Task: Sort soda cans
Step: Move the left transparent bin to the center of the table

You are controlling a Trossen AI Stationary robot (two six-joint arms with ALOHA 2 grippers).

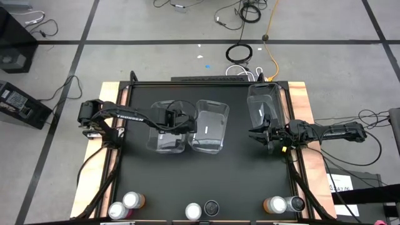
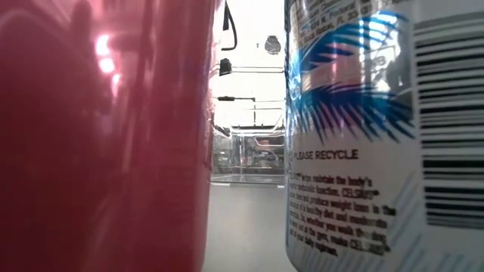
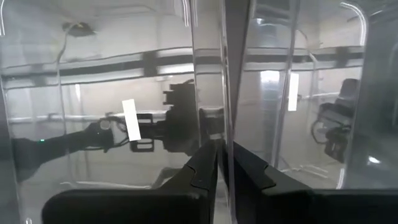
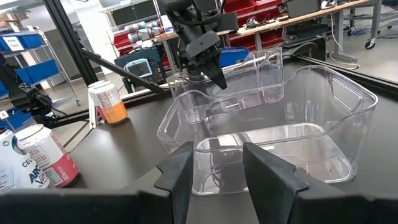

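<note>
While the six soda cans wait in pairs along the near edge of the black table [image 1: 206, 175], we see from above a pink can [image 1: 117, 210] touching an orange can [image 1: 134, 200] at the left. A silver-lidded can [image 1: 194, 211] and a dark-lidded can [image 1: 211, 206] stand in the middle, and an orange-sided can [image 1: 275, 204] and a dark grey can [image 1: 295, 203] at the right. The left gripper [image 1: 179, 119] sits at the left clear rectangular plastic bin [image 1: 164, 142], which touches the middle clear bin [image 1: 211, 145]. The right gripper [image 1: 257, 132] hangs near a third clear bin [image 1: 265, 97] at the far right.

Level with the table, we see a pink can wall [image 2: 98, 136] at the left, a white can with blue print [image 2: 363, 136] at the right and a clear bin [image 2: 253, 155] far between them.

From the left wrist, our fingers [image 3: 202, 171] are clenched on the bin's clear wall [image 3: 208, 74].

From the right wrist, its fingers [image 4: 180, 171] stand apart, grasping nothing.
</note>
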